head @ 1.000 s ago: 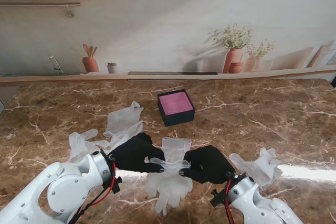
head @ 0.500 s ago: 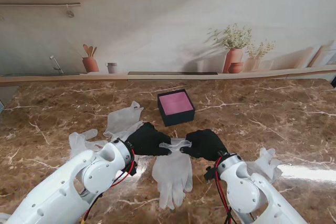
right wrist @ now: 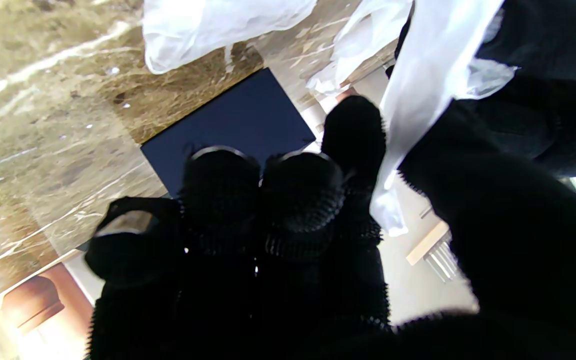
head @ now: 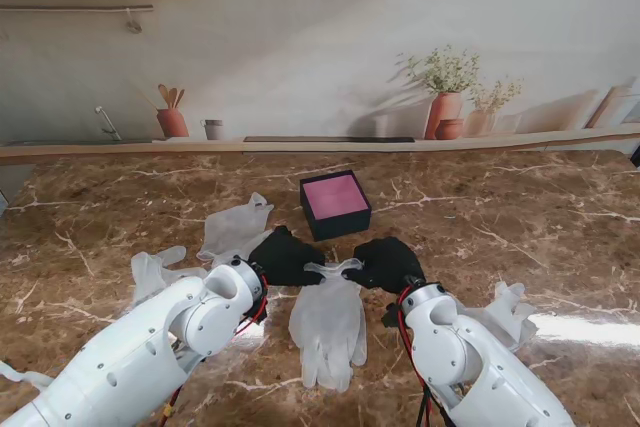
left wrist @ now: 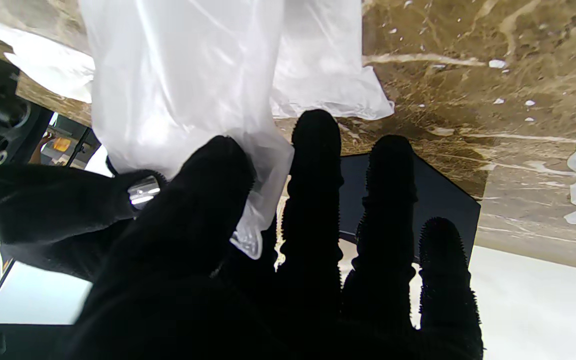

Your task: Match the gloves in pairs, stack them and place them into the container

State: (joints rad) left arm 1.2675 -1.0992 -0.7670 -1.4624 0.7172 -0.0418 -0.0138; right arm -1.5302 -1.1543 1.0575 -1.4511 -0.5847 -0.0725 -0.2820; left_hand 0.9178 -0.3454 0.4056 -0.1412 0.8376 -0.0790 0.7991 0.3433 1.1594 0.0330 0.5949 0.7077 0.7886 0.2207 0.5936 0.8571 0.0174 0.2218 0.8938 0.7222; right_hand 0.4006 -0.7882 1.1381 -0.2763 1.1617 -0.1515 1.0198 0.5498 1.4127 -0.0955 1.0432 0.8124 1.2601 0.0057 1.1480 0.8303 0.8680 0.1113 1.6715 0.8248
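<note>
A staged kitchen: marble-look counter before a printed backdrop of shelves and pots.

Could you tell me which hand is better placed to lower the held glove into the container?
Neither alone: left hand and right hand each pinch one cuff corner of the glove, flanking the container about evenly.

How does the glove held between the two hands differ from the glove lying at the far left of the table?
The held glove is pinched at its cuff by the left hand and right hand; the far-left glove lies untouched. The held glove hangs stretched with fingers toward me; the far-left one is crumpled. Both are translucent white.
</note>
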